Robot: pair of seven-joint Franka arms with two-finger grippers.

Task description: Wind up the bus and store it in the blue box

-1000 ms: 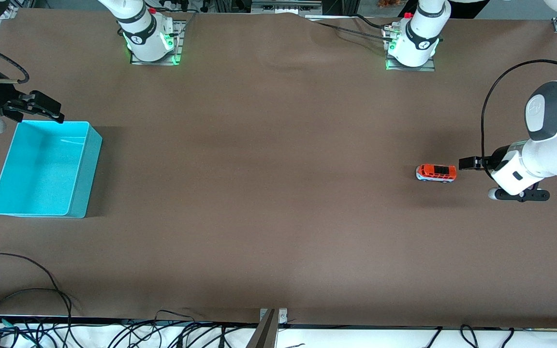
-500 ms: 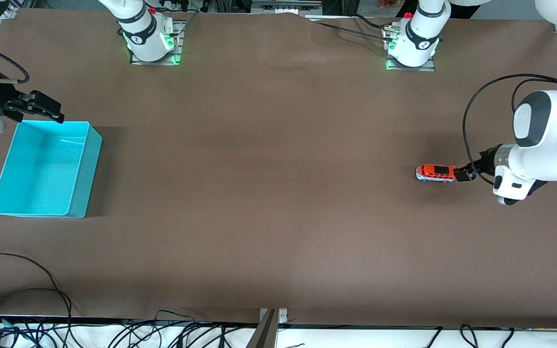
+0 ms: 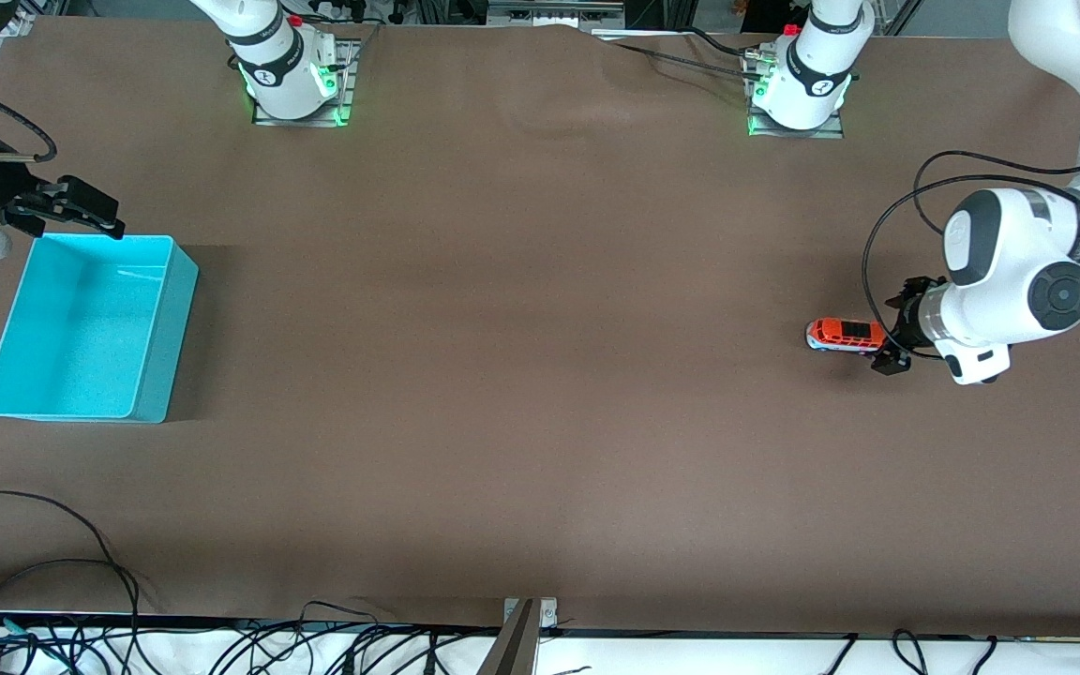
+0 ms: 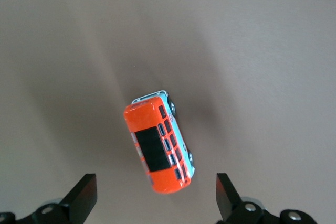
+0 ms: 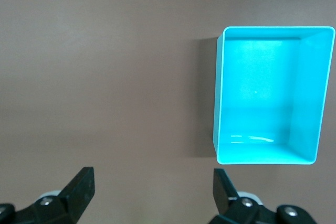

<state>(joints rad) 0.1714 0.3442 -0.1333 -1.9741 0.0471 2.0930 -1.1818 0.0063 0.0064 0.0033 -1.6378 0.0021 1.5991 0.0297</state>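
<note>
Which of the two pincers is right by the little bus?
The left pincer, open at the bus near the left arm's end. The right pincer, also open, waits by the blue box.

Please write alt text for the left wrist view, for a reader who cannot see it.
A small toy bus with an orange roof and a light-blue lower body stands on its wheels on the brown table. The open left gripper is just above it, no finger touching it.

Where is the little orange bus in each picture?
Front view: the bus stands on the brown table toward the left arm's end, beside the open left gripper.
Left wrist view: the bus sits mid-picture, just ahead of the fingertips.
Right wrist view: not in it.
Shared landmark: the brown table.
</note>
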